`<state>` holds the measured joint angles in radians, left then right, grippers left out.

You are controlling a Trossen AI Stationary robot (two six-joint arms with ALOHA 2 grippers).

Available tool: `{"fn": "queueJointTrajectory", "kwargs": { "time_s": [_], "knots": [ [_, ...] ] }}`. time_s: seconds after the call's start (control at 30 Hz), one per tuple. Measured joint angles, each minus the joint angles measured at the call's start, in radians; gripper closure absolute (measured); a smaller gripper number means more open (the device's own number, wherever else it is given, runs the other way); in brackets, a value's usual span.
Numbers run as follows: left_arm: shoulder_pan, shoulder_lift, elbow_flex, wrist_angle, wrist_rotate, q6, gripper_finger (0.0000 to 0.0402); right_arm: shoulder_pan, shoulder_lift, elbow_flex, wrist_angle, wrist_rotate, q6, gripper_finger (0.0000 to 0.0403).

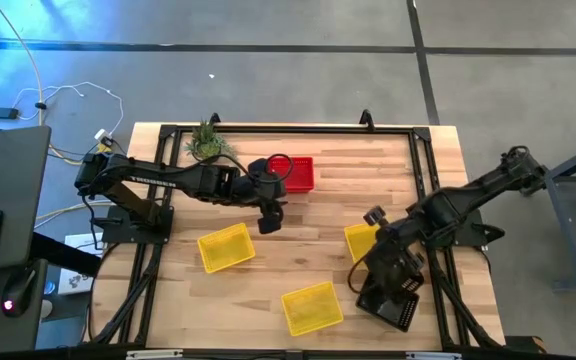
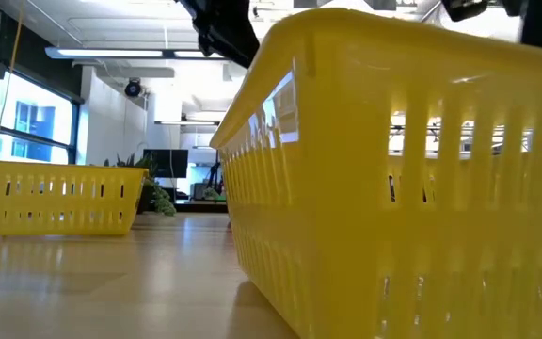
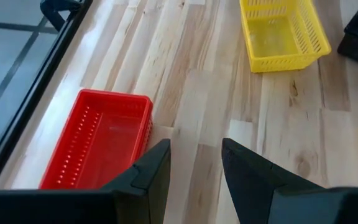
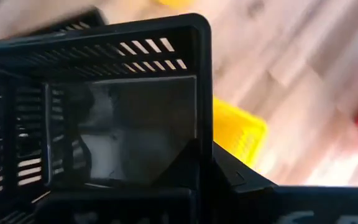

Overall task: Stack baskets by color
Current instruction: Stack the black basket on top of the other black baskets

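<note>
A red basket stands at the table's far middle. My left gripper hangs open above the bare wood just near of it, holding nothing. Three yellow baskets lie apart on the table: one left of centre, one at the near edge, one right of centre. My right gripper is at the near right, shut on a black basket. My right gripper holds the black basket by a side wall near a corner, coming from above and pointing steeply down. One finger shows outside that wall; the other shows inside the basket. The basket hangs tilted below the hand, over the table's near right part.
A small green plant stands at the far left. A black frame rail runs around the tabletop. Bare wood lies in the middle between the yellow baskets. Cables trail on the floor beyond the left edge.
</note>
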<state>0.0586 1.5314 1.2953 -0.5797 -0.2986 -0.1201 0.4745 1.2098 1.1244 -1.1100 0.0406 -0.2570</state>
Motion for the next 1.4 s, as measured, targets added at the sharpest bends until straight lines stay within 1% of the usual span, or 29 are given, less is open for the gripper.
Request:
{"fn": "queueJointTrajectory", "kwargs": {
  "time_s": [0.1,0.27,0.47,0.67,0.8,0.93,1.2,1.4],
  "knots": [
    [0.0,0.0,0.0,0.0,0.0,-0.034,0.0273,0.023,0.0,0.0,0.043,-0.04,-0.043,0.0403],
    [0.0,0.0,0.0,0.0,0.0,-0.076,0.0273,0.08,0.023,0.0,0.089,-0.042,-0.086,0.0403],
    [0.0,0.0,0.0,0.0,0.008,-0.087,0.0273,0.15,0.098,0.0,0.096,-0.061,-0.129,0.0403],
    [0.0,0.0,0.0,0.0,0.009,-0.09,0.0273,0.182,0.175,0.0,0.17,-0.094,-0.197,0.0403],
    [0.0,0.0,0.0,0.0,0.009,-0.093,0.0273,0.188,0.198,0.0,0.2,-0.103,-0.244,0.0403],
    [0.0,0.0,0.0,0.0,0.009,-0.122,0.0273,0.188,0.199,0.0,0.206,-0.129,-0.249,0.0403],
    [0.0,0.001,0.0,0.0,0.009,-0.124,0.0273,0.184,0.216,-0.003,0.231,-0.124,-0.268,0.0403],
    [0.0,0.001,0.0,0.0,0.009,-0.123,0.0273,0.17,0.251,-0.011,0.232,-0.129,-0.283,0.0403]
  ]
}}
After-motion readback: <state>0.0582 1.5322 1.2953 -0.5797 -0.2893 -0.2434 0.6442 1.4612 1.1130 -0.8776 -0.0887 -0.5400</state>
